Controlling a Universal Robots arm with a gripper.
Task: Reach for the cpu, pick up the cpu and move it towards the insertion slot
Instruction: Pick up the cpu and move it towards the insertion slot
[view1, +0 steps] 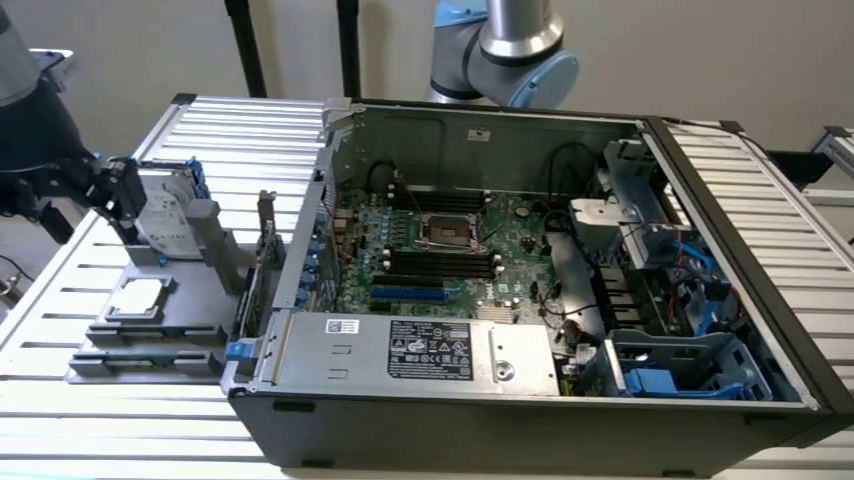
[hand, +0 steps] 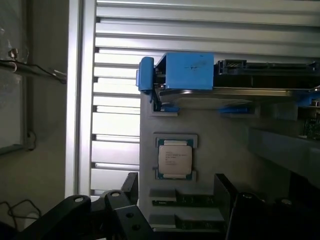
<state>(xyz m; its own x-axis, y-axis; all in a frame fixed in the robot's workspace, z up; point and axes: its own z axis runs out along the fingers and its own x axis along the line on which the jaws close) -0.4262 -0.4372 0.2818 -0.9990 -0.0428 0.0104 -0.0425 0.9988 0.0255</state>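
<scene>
Tool (hand: 176, 202) spread wide, empty, hovering over the cpu (hand: 175, 159), not touching. Cpu lies flat in a grey holder (view1: 154, 335) on the slatted bench (view1: 80, 420), at the exterior view's left of the open PC case (view1: 534, 430). Insertion slot (view1: 449, 230) sits on the motherboard, well apart.

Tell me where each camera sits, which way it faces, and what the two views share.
Exterior view: off the arm, raised, looking obliquely down into the open computer case on the slatted table; an arm joint shows behind the case, the hand at the exterior view's left.
Wrist view: on the wrist, looking past the hand's spread fingers onto the grey fixture.
Shared: the cpu lying in that fixture and the hard drive with blue rails beside it.
</scene>
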